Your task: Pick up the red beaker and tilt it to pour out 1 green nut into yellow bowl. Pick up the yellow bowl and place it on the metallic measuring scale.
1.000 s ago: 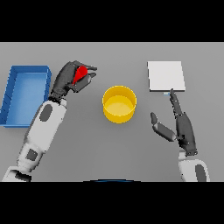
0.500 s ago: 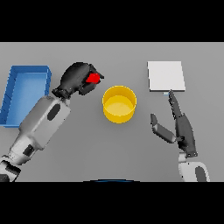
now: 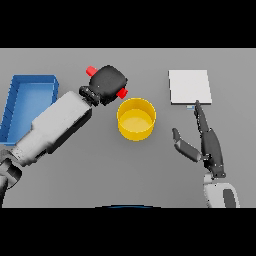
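My left hand (image 3: 109, 84) is shut on the red beaker (image 3: 91, 70), which lies tilted with one red end at the upper left and the other (image 3: 122, 93) poking out just above the rim of the yellow bowl (image 3: 135, 119). The hand covers most of the beaker. No green nut shows. The bowl stands at the table's middle. The metallic measuring scale (image 3: 189, 86) lies flat at the back right. My right hand (image 3: 206, 145) rests open at the right, fingers pointing toward the scale's near edge.
A blue tray (image 3: 20, 105) stands at the left edge, beside my left forearm.
My left hand has lifted the beaker, carried it right to the bowl's far-left rim and tipped it over. The right hand has not moved.
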`<state>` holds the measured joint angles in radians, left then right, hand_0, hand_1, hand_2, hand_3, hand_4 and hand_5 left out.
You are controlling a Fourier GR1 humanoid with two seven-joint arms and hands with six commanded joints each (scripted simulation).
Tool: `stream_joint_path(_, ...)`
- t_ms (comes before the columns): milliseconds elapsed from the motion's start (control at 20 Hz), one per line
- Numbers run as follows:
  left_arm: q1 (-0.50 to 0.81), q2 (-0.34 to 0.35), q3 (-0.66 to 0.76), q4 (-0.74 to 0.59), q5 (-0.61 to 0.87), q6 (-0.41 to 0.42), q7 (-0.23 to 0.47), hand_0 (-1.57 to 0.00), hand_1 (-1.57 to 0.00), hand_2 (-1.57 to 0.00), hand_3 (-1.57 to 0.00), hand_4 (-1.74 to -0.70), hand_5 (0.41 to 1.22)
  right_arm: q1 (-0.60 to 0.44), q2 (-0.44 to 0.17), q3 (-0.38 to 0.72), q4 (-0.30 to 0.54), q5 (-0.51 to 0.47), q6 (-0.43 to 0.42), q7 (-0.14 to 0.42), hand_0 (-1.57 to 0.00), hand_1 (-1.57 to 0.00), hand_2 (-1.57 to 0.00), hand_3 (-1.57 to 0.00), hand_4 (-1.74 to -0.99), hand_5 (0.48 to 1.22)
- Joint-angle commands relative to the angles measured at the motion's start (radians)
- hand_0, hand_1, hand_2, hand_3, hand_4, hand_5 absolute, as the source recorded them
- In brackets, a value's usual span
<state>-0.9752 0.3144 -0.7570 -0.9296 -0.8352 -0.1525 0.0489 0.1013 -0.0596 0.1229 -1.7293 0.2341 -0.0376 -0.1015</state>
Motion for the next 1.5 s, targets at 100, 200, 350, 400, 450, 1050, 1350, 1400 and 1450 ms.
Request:
stream_joint_path(100,-0.065,-0.013,-0.073,0.044,-0.028,-0.064,-0.039,-1.57,-1.57,-1.57,-1.57,-1.68,1.215,0.005,0.021,0.008,0.012,0.003,-0.008,0.006,0.0,0.0,0.0,0.0,-1.225,0.663)
stream_joint_path(200,-0.108,-0.025,-0.119,0.077,-0.05,-0.087,-0.047,-1.57,-1.57,-1.57,-1.57,-1.7,1.217,0.0,0.019,0.003,0.013,0.001,-0.01,0.001,0.0,0.0,0.0,0.0,-1.209,0.654)
stream_joint_path(350,-0.169,-0.029,-0.197,0.101,-0.094,-0.136,-0.052,-1.57,-1.57,-1.57,-1.57,-1.72,1.219,0.003,0.018,0.007,0.016,0.026,-0.027,-0.002,0.0,0.0,0.0,0.0,-1.195,0.647)
stream_joint_path(400,-0.182,-0.029,-0.223,0.107,-0.108,-0.143,-0.051,-1.57,-1.57,-1.57,-1.57,-1.72,1.219,-0.006,0.016,0.001,0.014,0.014,-0.023,-0.002,0.0,0.0,0.0,0.0,-1.193,0.648)
stream_joint_path(450,-0.194,-0.029,-0.247,0.109,-0.119,-0.155,-0.051,-1.57,-1.57,-1.57,-1.57,-1.73,1.22,-0.002,0.017,0.007,0.012,0.022,-0.023,-0.001,0.0,0.0,0.0,0.0,-1.191,0.649)
stream_joint_path(1050,-0.336,-0.078,-0.541,0.198,-0.282,-0.108,-0.115,-1.57,-1.57,-1.57,-1.57,-1.73,1.221,0.002,0.013,0.007,0.006,0.042,-0.037,0.003,0.0,0.0,0.0,0.0,-1.157,0.629)
stream_joint_path(1350,-0.405,-0.101,-0.629,0.207,-0.308,-0.113,-0.13,-1.57,-1.57,-1.57,-1.57,-1.72,1.221,0.019,0.013,0.008,-0.008,0.052,-0.046,0.016,0.0,0.0,0.0,0.0,-1.151,0.634)
stream_joint_path(1400,-0.415,-0.111,-0.637,0.221,-0.308,-0.107,-0.127,-1.57,-1.57,-1.57,-1.57,-1.72,1.221,0.013,0.01,0.001,-0.005,0.039,-0.041,0.018,0.0,0.0,0.0,0.0,-1.154,0.635)
stream_joint_path(1450,-0.439,-0.103,-0.646,0.225,-0.306,-0.095,-0.157,-1.57,-1.57,-1.57,-1.57,-1.72,1.221,0.014,0.009,-0.005,-0.004,0.026,-0.036,0.006,0.0,0.0,0.0,0.0,-1.152,0.635)
